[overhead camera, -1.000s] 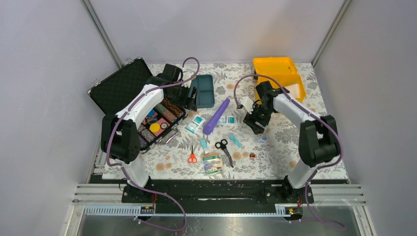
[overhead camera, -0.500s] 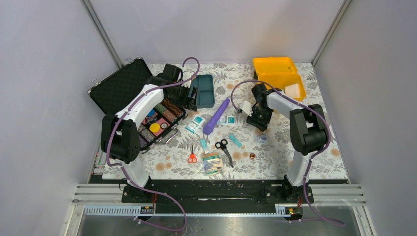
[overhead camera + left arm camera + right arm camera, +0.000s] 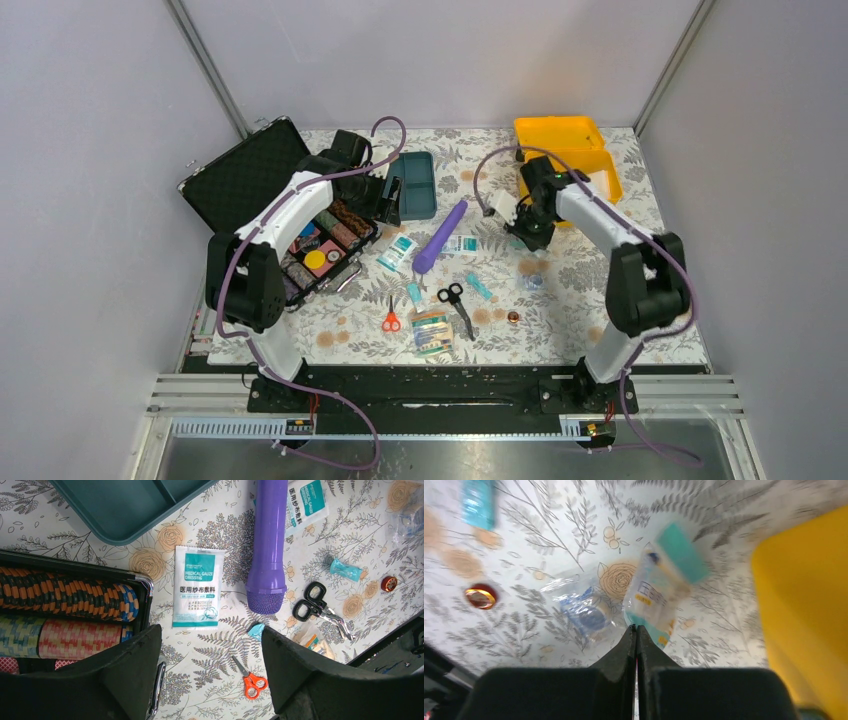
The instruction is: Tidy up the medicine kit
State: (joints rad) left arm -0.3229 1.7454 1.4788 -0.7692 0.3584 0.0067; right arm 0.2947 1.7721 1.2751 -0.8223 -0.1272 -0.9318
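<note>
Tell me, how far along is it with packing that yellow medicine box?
Early. Something white lies in the open yellow plastic case. The right gripper pinches a teal-and-white sachet beside it. The purple microphone, black scissors, gauze packet and teal tray wait on the table.

Overhead view, 2 wrist close-ups (downward)

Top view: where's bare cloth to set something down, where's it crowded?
Bare: the far strip between the teal tray and the medicine kit, though a cable arcs over it; the near-left corner between the black case and the orange scissors. Crowded: the centre, from the gauze packet to the black scissors. Right gripper holds a packet.
</note>
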